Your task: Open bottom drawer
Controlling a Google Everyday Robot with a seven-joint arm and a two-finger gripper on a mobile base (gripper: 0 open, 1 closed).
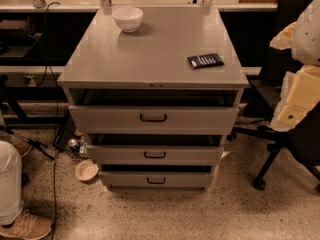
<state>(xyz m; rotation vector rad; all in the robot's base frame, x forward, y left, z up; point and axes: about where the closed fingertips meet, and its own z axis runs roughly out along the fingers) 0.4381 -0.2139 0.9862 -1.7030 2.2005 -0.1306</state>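
Camera view: a grey, flat-topped metal cabinet with three drawers stands on a speckled terrazzo floor. On its top sit a small white round bowl near the back left and a flat dark packet with pale lettering near the right edge.

The gripper is at the right edge of the frame, wide open.

At the right edge, the gripper's bulky cream and yellowish shapes are cut off by the frame. Below them show the leg and castor of a black office chair. At the lower left, a person's pale trouser leg and tan shoe are cut off by the frame.

The bottom drawer is the lowest, shallow grey front, just above the floor, with a small black bar handle at its centre. It lies under the similar middle drawer and the taller top drawer. A dark strip shows above each front, and the insides are hidden in shadow. Whether the bottom drawer is fully shut or slightly out cannot be told.

Left of the bottom drawer, a second white bowl rests on the floor, with a small can near it.
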